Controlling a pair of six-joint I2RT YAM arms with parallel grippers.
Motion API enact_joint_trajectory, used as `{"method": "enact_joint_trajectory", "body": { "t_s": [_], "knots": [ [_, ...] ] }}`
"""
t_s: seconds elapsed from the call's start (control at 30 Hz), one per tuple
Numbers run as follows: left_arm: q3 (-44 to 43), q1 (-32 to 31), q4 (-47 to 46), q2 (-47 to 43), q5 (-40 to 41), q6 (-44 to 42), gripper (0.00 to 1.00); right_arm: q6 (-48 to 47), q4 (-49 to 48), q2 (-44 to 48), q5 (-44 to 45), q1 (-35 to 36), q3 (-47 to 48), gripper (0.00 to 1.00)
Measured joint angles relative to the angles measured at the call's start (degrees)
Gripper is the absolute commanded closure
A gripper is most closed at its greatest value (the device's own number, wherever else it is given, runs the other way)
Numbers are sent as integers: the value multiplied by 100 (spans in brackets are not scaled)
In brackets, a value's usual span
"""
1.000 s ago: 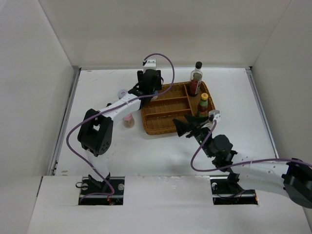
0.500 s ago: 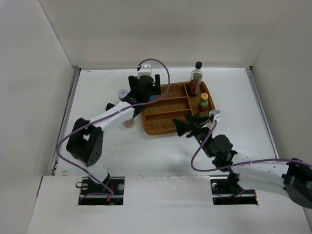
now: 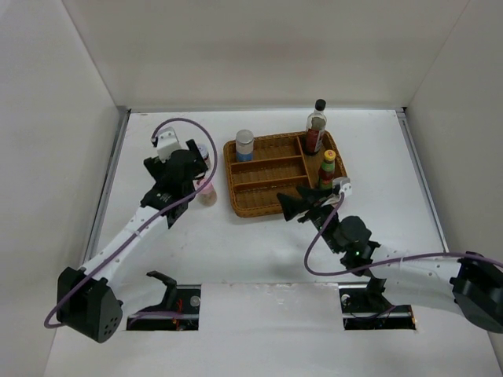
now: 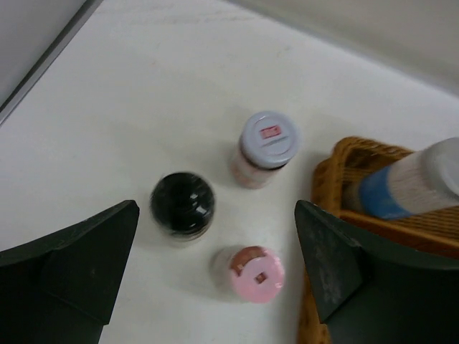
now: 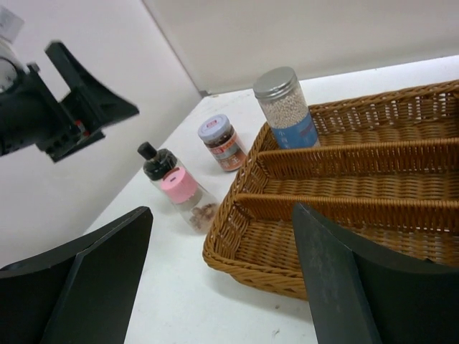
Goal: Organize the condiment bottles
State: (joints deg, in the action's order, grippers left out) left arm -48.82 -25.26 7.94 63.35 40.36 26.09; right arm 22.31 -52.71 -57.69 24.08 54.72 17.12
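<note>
Beneath the left wrist, a black-lidded jar shows, hidden from overhead.

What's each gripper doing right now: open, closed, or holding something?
Left gripper: open, holding nothing.
Right gripper: open, holding nothing.

basket: woven wicker, rough | silver lid: shiny metal | black lid: glossy plastic
</note>
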Motion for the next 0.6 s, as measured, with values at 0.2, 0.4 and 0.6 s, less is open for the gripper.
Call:
{"method": "enact_joint_trajectory", "body": {
  "t_s": [0.2,0.4,0.6],
  "knots": [
    [439,293,433,144,-28,304,8,0,96,-203,-2,2,55,14],
    [444,514,90,925,-201,354,8,0,144,-264,-2,11,127,13],
    [415,719,-267,1644,-404,358,16,0,173,-278,-2,13,129,12]
  ]
}}
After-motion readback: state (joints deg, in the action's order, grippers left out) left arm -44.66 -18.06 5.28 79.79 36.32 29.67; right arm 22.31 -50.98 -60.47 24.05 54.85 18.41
